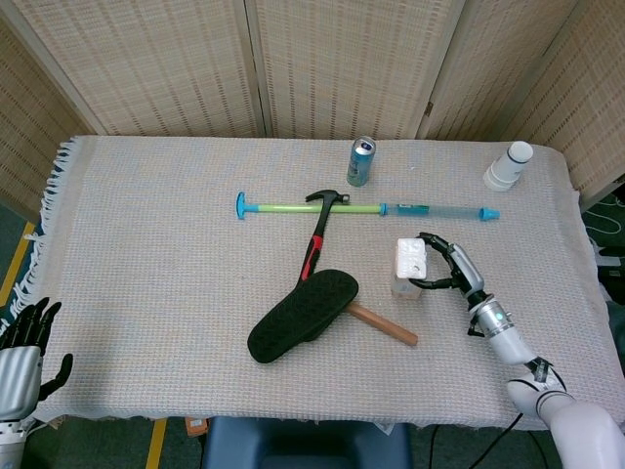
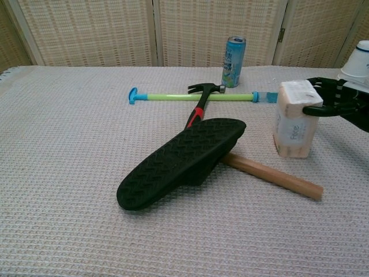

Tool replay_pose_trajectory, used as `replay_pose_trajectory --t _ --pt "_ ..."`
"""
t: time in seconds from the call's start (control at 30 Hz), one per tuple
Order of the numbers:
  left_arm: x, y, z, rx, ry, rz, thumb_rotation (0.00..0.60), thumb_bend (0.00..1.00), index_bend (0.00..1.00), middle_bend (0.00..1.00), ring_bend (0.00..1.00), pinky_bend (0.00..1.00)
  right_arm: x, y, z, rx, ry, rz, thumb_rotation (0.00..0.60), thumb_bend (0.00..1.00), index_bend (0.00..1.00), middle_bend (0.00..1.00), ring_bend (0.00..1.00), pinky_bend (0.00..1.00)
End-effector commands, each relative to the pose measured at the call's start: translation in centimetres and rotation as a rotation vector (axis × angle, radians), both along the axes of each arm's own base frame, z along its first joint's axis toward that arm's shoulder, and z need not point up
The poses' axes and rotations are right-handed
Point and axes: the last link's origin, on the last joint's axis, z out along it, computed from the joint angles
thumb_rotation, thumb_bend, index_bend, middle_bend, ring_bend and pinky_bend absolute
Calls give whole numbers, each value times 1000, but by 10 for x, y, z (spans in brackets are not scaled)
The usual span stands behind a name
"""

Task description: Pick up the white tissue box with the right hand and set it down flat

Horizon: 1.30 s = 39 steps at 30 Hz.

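Observation:
The white tissue box [image 1: 409,268] [image 2: 295,119] stands on end on the cloth, leaning slightly, just right of the hammer's wooden handle. My right hand [image 1: 447,268] [image 2: 334,99] holds its top end, fingers hooked over the far side and thumb on the near side. Whether the box's base rests on the cloth I cannot tell for sure, though it looks to touch. My left hand [image 1: 24,342] is raised at the table's front left corner, fingers apart, holding nothing.
A black slipper [image 1: 303,315] lies across a hammer [image 1: 319,233] at mid-table. Behind them lie a long green and blue stick [image 1: 363,208], a blue can [image 1: 361,161] and a white cup stack [image 1: 509,165] at far right.

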Motion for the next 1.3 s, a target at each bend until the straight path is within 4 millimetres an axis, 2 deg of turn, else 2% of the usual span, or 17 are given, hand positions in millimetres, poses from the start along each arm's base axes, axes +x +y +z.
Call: replay_pose_trajectory --t 0.03,0.1,0.23,0.53,0.63,0.67,0.8,0.97,1.03,1.1,1.3 --pt "0 0 1 7 6 0 600 398 72 0 0 168 1 1 0 12 1 12 600 190 146 309 55 0" --pt "0 0 0 7 8 -2 600 398 72 0 0 168 1 2 0 18 -5 17 600 190 86 250 7 0" --pt "1 -1 0 7 12 -5 600 398 72 0 0 168 2 3 1 22 -3 28 600 181 41 197 0 0" --pt "1 -1 1 13 11 -4 600 399 72 0 0 169 1 4 6 8 10 42 600 147 2 119 0 0" --pt "1 -1 0 9 15 -4 600 399 72 0 0 169 2 6 16 -12 13 70 600 115 0 44 0 0" --pt "2 -1 -1 9 14 -6 600 399 73 0 0 169 3 7 28 -43 26 107 600 104 0 21 0 0" --pt "3 -2 0 10 14 -10 600 398 72 0 0 168 10 19 52 -65 101 180 600 96 0 0 0 0" --pt "5 -4 1 15 22 -14 600 398 72 0 0 169 28 35 84 -160 358 229 600 96 0 0 0 0" --pt "6 -5 1 16 21 -21 600 399 72 0 0 168 45 37 96 -261 446 201 600 96 0 0 0 0" --pt "7 -5 1 16 23 -23 600 399 72 0 0 169 60 44 100 -311 581 195 600 96 0 0 0 0" --pt "7 -5 2 21 21 -22 600 399 72 0 0 168 96 60 112 -251 838 215 600 95 0 0 0 0"
